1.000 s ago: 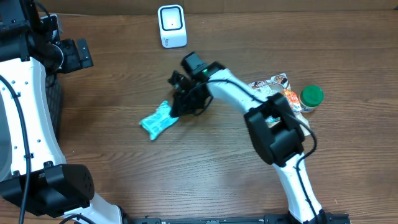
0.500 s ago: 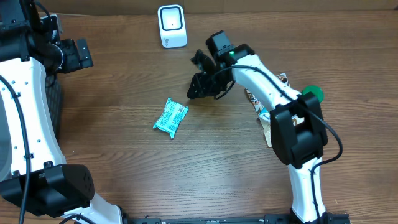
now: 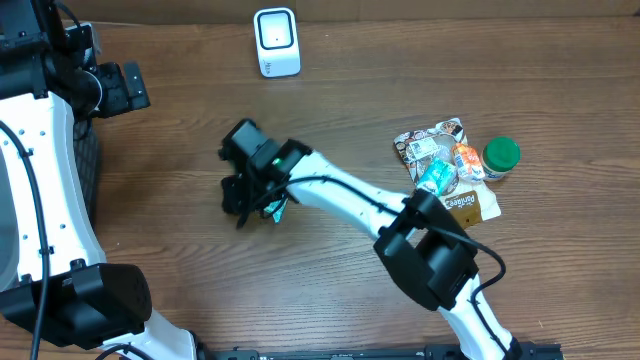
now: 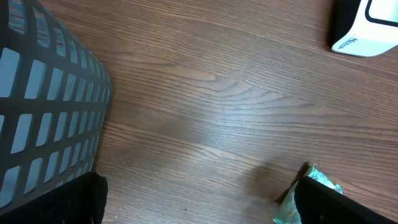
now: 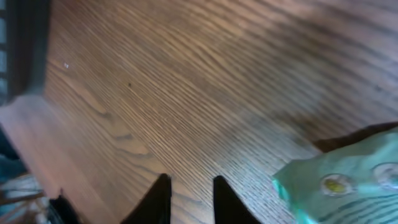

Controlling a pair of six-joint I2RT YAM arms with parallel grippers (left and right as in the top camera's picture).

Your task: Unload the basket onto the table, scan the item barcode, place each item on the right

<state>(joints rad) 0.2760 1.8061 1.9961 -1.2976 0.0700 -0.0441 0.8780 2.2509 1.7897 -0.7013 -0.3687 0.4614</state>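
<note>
The teal packet [image 5: 348, 180] is lying flat on the worktop [image 3: 200, 280], left of centre, with the scanner [image 3: 276, 42] at its twelve o'clock. The right gripper [image 5: 189, 186], narrowly parted and empty, is hovering at the packet's nine o'clock. Closing here is likely risking a miss or a shove. The left gripper [image 4: 199, 186] is gaping wide, idle.

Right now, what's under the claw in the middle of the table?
A teal packet, mostly covered from above; only a corner shows. It lies beside the claw, not between its fingers.

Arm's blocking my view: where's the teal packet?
Overhead view: left of centre, the teal packet peeks from under the right gripper, well short of the white scanner.
</note>
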